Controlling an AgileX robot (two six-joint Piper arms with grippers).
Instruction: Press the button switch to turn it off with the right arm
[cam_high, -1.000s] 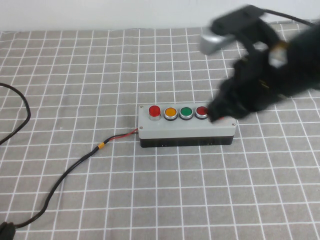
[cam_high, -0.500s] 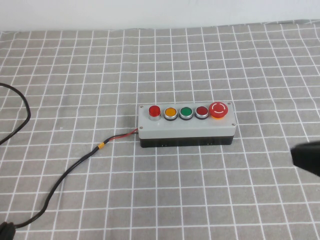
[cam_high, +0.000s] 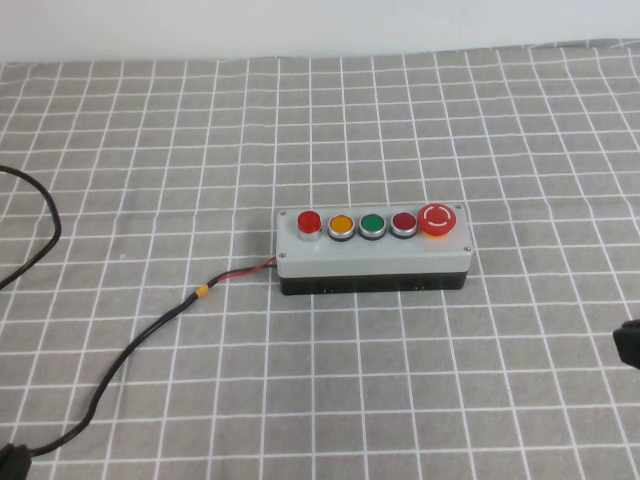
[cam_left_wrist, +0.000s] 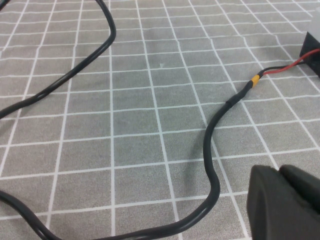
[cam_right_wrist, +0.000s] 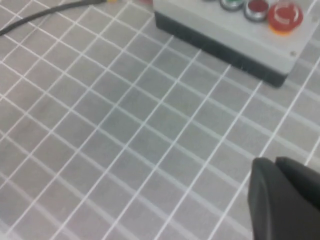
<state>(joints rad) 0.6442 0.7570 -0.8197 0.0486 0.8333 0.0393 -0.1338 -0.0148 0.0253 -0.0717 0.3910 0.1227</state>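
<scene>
Five buttons sit in a row on a grey box (cam_high: 373, 252) near the middle of the desk (cam_high: 150, 140), which is covered by a grey cloth with a white grid. At the far left a black cable (cam_high: 130, 350) snakes over the cloth, ending in red leads that enter the box's left end. First in the row comes the button switch (cam_high: 309, 222), bright red on a silver collar, then an orange button (cam_high: 341, 225), a green one (cam_high: 372, 224), a darker red one (cam_high: 403, 223) and a big red mushroom button (cam_high: 438, 219). The left tool (cam_left_wrist: 285, 205) hangs over the cable, left of the box; whether it is apart or together I cannot tell. The right tool (cam_right_wrist: 287, 200) is low near the desk's right edge, well apart from the box; its state I cannot tell either.
</scene>
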